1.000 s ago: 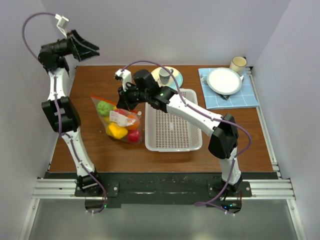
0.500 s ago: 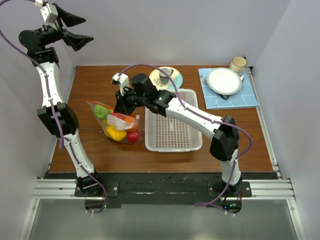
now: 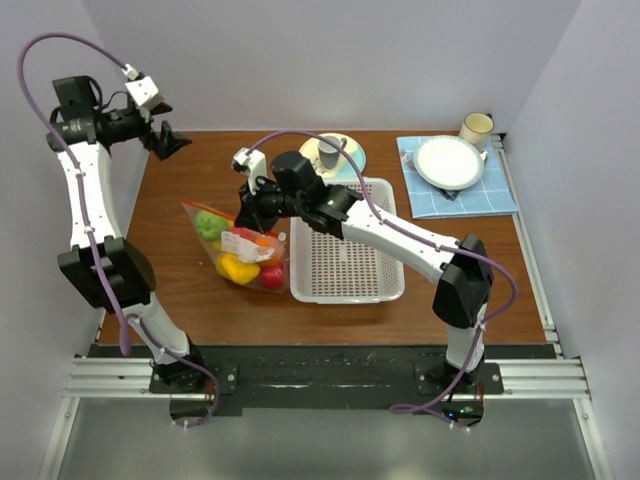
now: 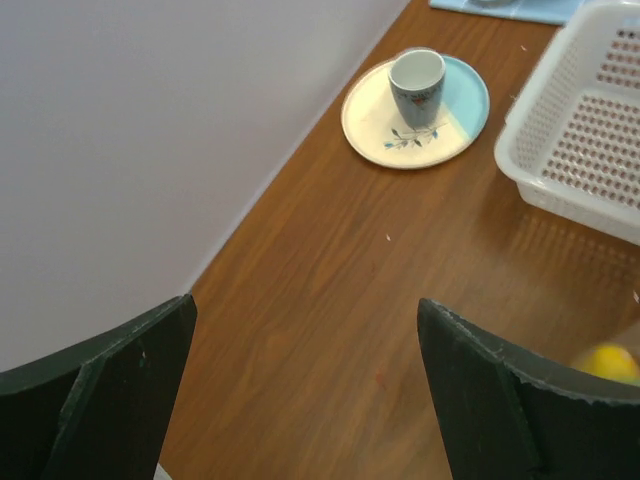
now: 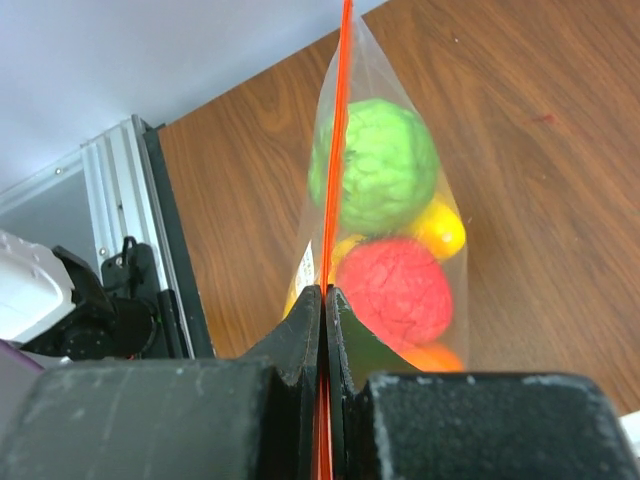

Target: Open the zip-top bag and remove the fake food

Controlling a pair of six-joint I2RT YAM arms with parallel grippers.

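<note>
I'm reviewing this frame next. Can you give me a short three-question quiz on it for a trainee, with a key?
1. Short answer: where is the fake food?
2. True or false: the left gripper is shut on the zip-top bag.
3. Multiple choice: the right gripper pinches A) the bag's orange-red zip strip; B) a piece of fake food directly; C) nothing.

Key
1. All of it is inside the zip-top bag. None lies in the white basket.
2. False. The left gripper is open, off by the far left corner of the table, apart from the bag.
3. A.
</note>
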